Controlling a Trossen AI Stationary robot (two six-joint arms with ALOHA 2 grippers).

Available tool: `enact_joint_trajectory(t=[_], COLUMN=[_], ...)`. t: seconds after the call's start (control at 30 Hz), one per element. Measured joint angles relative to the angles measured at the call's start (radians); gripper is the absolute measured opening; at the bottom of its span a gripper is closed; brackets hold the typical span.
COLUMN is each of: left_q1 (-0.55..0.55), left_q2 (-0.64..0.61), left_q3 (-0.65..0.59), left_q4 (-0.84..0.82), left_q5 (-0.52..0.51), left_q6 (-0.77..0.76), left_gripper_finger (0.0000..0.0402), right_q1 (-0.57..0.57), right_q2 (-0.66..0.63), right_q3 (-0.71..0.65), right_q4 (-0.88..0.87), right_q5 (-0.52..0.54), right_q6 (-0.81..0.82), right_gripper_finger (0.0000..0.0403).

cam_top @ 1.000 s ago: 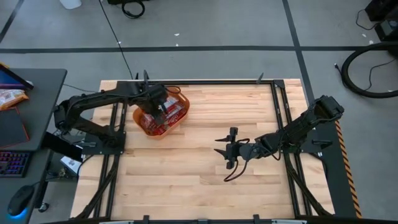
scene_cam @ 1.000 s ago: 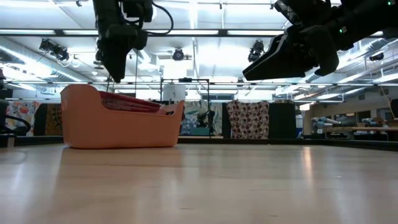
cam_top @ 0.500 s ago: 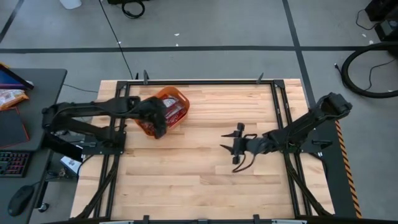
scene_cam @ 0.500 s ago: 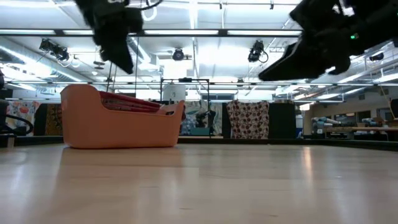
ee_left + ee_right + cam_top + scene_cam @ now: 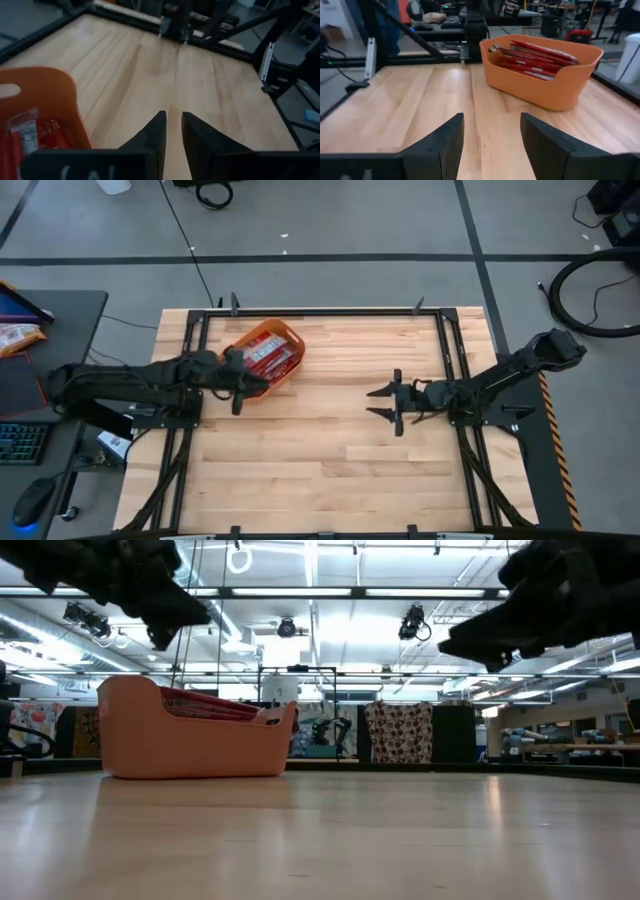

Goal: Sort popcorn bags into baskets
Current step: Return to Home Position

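- High view: orange basket (image 5: 295, 340) sits upper left on the bench (image 5: 320, 470), red popcorn bags (image 5: 268, 358) piled inside. Left end effector (image 5: 240, 387) is at its lower-left rim, right end effector (image 5: 380, 402) right of centre
- Low view: basket (image 5: 190, 745) at left, bag edges (image 5: 215, 705) above the rim, arms dark in the top corners
- Left wrist view: fingers (image 5: 155, 135) all but closed, thin gap, nothing held
- Right wrist view: fingers (image 5: 445, 142) wide apart, empty, basket (image 5: 555, 90) upper right
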State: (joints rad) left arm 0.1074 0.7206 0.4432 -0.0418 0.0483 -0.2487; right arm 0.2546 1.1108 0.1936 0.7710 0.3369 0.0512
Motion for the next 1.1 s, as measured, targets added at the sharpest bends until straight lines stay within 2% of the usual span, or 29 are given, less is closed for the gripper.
enact_joint_trajectory(t=[0.27,0.43,0.7,0.83,0.93,1.1], left_q1=[0.003,0.002,0.0,0.0,0.0,0.0], left_q2=[-0.171,-0.274,-0.413,-0.458,-0.481,-0.479], left_q3=[-0.089,-0.14,-0.252,-0.31,-0.348,-0.424], left_q4=[0.062,0.086,0.104,0.146,0.164,0.243], left_q5=[-0.016,-0.023,-0.063,-0.075,-0.074,-0.099], left_q6=[0.106,0.11,0.111,0.132,0.154,0.183], left_gripper_finger=[0.0026,0.0007,0.0007,0.0007,0.0008,0.0008], right_q1=[-0.13,-0.18,-0.241,-0.259,-0.266,-0.272], right_q2=[-0.172,-0.306,-0.463,-0.497,-0.503,-0.501], right_q3=[-0.111,-0.174,-0.188,-0.188,-0.188,-0.188], right_q4=[0.0,-0.001,-0.086,-0.076,-0.06,-0.047], right_q5=[-0.114,-0.134,-0.211,-0.252,-0.234,-0.109], right_q6=[0.088,0.108,0.102,0.019,-0.045,-0.065], right_gripper_finger=[0.0193,0.0182,0.0172,0.0172,0.0171,0.0171])
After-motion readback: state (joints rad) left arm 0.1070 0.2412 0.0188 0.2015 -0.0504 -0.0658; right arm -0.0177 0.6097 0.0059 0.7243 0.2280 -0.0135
